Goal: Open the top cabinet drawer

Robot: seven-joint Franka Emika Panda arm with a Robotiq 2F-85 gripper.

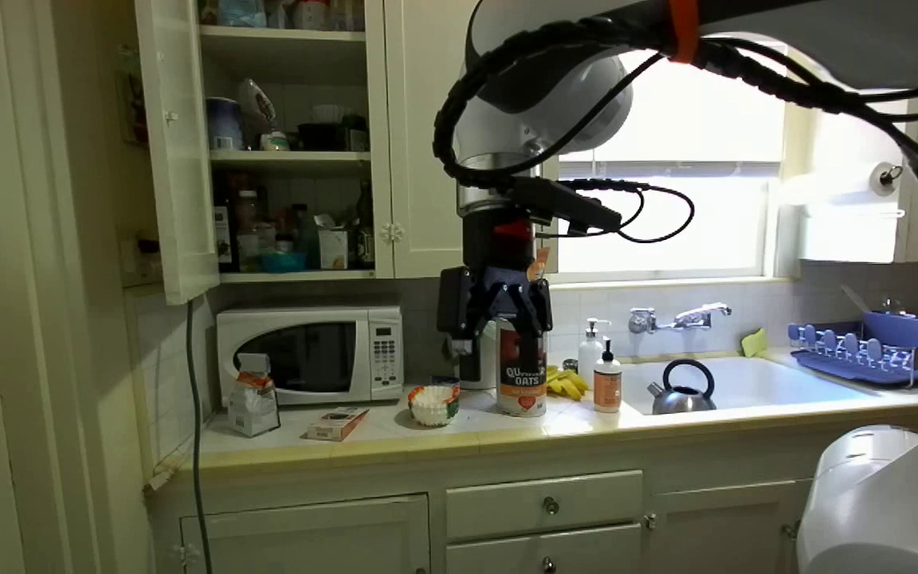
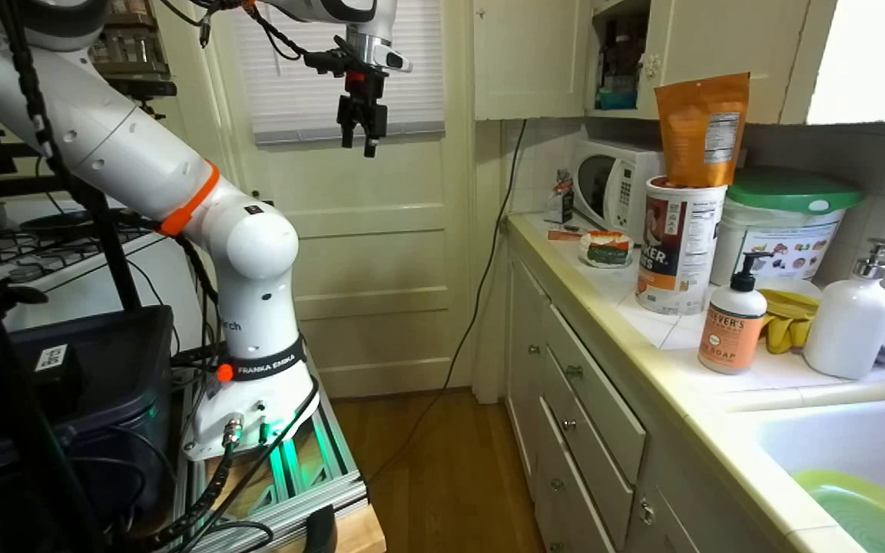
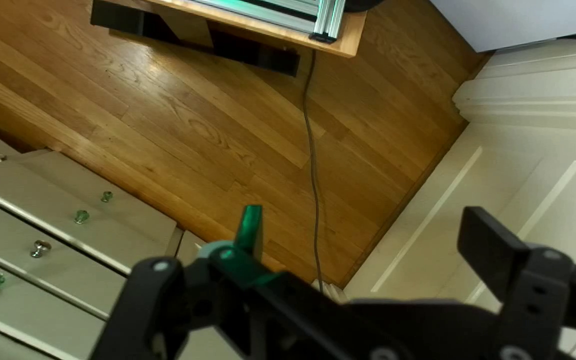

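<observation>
You're hovering the gripper (image 3: 368, 237) in midair, its jaws standing wide with nothing between them, while the top cabinet drawer (image 1: 503, 510) is sitting, apparently closed, well apart from it, just below the counter edge (image 1: 427, 448). You seem to be working on the approach; the next move is probably calling for lowering, then turning the fingers (image 3: 485, 240) to straddle the drawer's knob (image 1: 551, 505) before pulling.

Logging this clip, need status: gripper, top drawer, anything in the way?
Gripper open, holding nothing. Top drawer looks closed, untouched. Nothing seen covering its knob.
</observation>
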